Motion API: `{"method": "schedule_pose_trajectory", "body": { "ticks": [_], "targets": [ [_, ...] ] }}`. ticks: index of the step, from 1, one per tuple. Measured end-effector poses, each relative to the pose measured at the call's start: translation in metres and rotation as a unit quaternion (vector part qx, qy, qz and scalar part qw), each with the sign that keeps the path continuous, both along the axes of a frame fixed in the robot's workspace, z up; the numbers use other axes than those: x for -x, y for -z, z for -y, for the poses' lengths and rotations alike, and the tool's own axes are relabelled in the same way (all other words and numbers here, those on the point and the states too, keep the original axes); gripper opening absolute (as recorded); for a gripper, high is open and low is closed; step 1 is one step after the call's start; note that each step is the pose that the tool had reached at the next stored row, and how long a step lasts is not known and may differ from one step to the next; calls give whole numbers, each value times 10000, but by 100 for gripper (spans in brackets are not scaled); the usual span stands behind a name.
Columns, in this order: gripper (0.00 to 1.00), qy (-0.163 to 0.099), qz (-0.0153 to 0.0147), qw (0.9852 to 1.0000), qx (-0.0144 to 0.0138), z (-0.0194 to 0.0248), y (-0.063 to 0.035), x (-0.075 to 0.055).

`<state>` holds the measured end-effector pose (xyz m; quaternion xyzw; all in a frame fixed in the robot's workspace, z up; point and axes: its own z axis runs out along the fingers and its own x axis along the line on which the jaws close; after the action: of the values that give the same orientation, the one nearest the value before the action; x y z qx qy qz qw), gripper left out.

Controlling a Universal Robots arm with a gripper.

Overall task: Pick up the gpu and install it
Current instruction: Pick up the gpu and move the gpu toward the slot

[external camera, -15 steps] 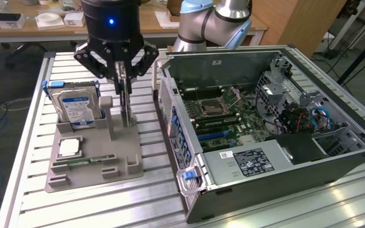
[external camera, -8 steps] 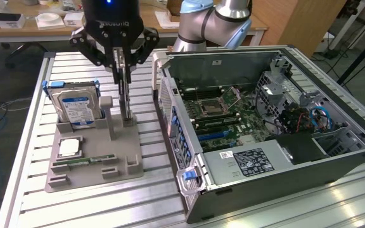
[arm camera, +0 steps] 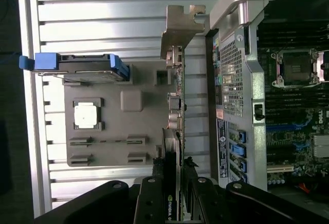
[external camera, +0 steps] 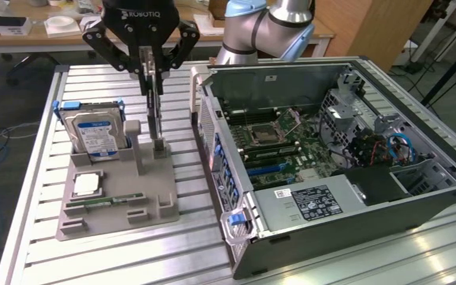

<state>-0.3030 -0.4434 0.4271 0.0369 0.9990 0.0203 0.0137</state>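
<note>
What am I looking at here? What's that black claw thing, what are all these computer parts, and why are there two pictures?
This is a robot arm with a two-fingered tool on its end. One picture comes from a camera standing off the arm and looking over the whole scene. The other comes from a camera on the arm's wrist, looking down past the tool.

On the slatted metal table sits a grey holder carrying spare parts: a hard drive in a blue frame, a square processor chip and a thin memory stick. At the exterior view's right is an open computer case.

The tool is closed on the gpu, a thin card standing on edge, with its lower end at the holder.
</note>
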Motion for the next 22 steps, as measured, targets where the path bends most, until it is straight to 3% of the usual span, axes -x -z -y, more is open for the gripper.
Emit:
{"method": "schedule_pose_trajectory", "body": {
  "ticks": [11,17,22],
  "targets": [
    [26,-1,-21,10000,0,0,-1,-216],
    [26,-28,-23,10000,-2,0,-1,-418],
    [26,-57,-23,10000,-3,0,1,-460]
  ]
}}
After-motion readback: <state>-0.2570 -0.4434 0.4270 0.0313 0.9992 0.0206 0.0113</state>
